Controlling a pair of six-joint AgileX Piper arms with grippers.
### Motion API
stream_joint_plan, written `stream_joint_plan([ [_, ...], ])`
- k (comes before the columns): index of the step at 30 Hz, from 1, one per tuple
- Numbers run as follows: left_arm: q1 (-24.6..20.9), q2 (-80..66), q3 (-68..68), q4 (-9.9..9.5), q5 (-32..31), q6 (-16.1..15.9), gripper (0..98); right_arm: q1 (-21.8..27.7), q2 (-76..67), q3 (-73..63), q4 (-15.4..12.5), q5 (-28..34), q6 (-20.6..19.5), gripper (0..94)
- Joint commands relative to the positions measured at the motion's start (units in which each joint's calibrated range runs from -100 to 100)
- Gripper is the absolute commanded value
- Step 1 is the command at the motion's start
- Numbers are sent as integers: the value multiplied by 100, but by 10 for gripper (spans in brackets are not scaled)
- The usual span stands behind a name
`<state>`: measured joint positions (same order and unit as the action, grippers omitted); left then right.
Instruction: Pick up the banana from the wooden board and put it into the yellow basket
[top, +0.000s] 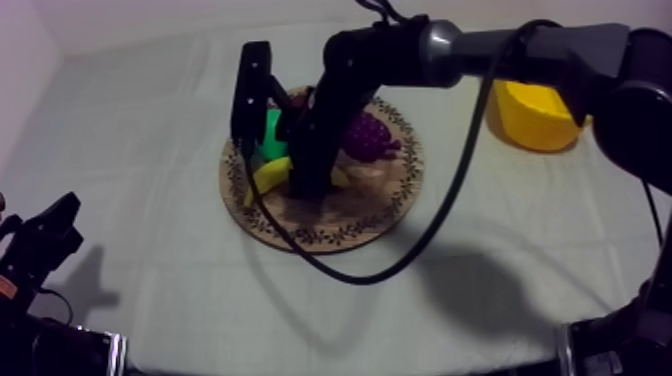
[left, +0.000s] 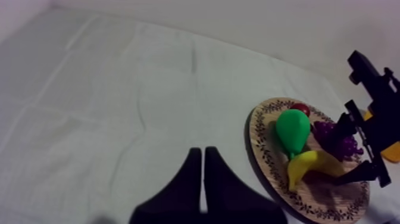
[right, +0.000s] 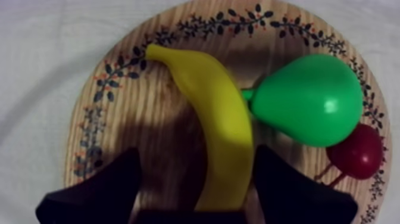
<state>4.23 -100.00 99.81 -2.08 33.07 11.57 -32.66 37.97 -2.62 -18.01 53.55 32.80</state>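
Left claw (left: 202, 152) at the surface's near left corner, fingers pressed together, nothing held. Wooden board (top: 330, 236) mid-surface. Banana (right: 221, 128): smooth, plain yellow, curved, lying flat on the board's near-left part, with a green pear (right: 309, 100) just beside it. Right claw (right: 196, 151) spread, straddling one end of the banana, one finger on each side with a gap showing. Yellow basket (top: 535, 118) near the far right corner.

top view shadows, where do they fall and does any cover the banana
Top view: the right arm's shadow lies on the cloth in front of the wooden board; right wrist view: the right claw shades the board beside the banana, itself brightly lit.
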Motion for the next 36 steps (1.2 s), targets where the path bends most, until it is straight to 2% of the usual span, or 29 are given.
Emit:
stream_joint_plan([
  [1,0,0,-3,-4,-1,0,1,23,170,-85,12,28,0,509],
  [7,0,0,-3,-4,-1,1,1,73,402,-171,16,7,42,408],
  [12,0,0,-3,-4,-1,2,1,102,475,-203,-10,23,113,209],
  [16,0,0,-3,-4,-1,2,1,81,365,-105,-18,50,125,125],
  [20,0,0,-3,-4,-1,2,1,88,-64,160,-48,195,138,106],
  [26,0,0,-3,-4,-1,0,1,319,-1471,692,-136,623,156,86],
  [36,0,0,-3,-4,-1,1,1,1324,-3574,851,-237,1038,-181,93],
])
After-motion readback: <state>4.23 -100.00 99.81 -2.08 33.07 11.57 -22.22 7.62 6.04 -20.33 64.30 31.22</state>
